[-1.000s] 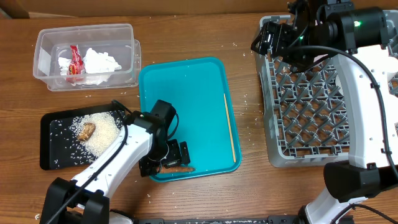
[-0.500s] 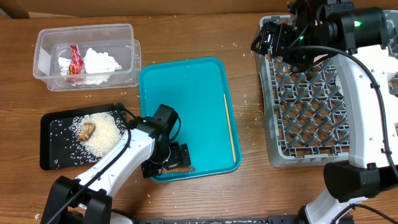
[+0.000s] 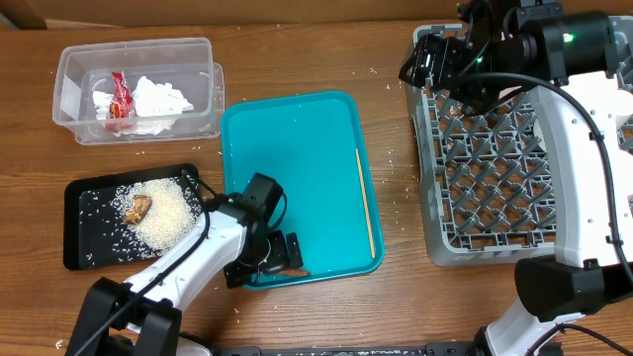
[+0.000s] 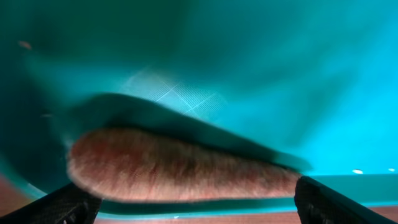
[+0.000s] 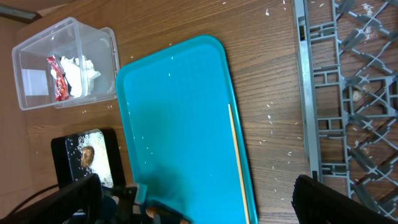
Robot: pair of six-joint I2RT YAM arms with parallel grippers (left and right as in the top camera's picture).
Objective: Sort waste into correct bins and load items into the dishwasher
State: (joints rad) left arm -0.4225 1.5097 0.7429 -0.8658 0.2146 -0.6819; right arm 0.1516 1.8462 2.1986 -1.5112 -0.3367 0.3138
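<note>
Left gripper is down at the teal tray's six o'clock rim, jaws spread wide. The wrist view shows the orange carrot lying lengthwise between the two fingertips, on the tray floor against the near rim. I can't tell whether either tip touches it, and nothing is clamped.

A thin wooden stick lies along the tray's three o'clock side.

At ten o'clock from the tray sits the clear tub, holding the crumpled napkin and the red wrapper side by side. At eight o'clock is the black tray, with a heap of rice and the brown lump on its edge. Loose grains speckle the table.

At three o'clock is the grey dish rack. The right gripper hangs over the rack's eleven o'clock corner, fingers wide apart and holding nothing.
</note>
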